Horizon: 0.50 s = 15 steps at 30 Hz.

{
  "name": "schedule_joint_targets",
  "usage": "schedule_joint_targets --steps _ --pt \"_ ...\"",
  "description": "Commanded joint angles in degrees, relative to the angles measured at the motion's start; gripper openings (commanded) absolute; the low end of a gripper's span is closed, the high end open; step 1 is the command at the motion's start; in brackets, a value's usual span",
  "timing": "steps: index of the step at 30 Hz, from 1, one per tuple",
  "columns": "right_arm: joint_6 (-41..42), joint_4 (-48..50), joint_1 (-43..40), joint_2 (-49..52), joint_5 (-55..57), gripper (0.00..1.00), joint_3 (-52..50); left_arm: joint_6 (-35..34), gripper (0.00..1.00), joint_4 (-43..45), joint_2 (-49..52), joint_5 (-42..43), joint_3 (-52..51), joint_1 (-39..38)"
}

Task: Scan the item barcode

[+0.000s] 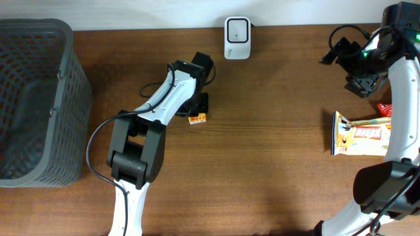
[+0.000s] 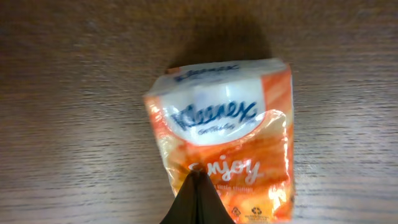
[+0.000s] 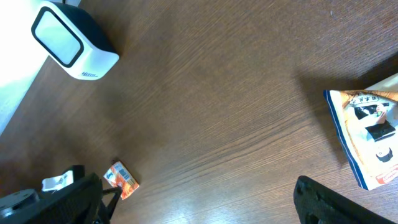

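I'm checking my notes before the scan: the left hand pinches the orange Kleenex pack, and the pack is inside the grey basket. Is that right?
Not quite. The left hand does pinch the orange Kleenex pack, but the pack is out over the wooden table, in front of the white scanner and well clear of the grey basket. The overhead view shows it.

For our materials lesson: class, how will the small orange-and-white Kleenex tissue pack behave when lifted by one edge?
Probably floppy: the orange-and-white plastic-wrapped Kleenex tissue pack looks soft and crinkled. Likely light, since the left claw pinches just its edge. Its glossy film may slip.
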Motion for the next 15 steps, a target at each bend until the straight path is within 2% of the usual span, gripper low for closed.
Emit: schedule_joint_targets --steps 1,11,15 --pt "-0.13 -0.13 0.31 -0.33 -0.44 0.98 0.44 -0.72 0.0 0.17 -5.33 -0.15 1.57 0.55" --pt "-0.13 -0.13 0.31 -0.33 -0.44 0.98 0.44 -1.27 0.0 2.82 -4.15 -0.42 -1.16 0.52" --pt "-0.13 -0.13 0.31 -0.33 -0.44 0.98 0.44 -3.56 0.0 4.5 -4.15 -2.56 -2.16 0.55"
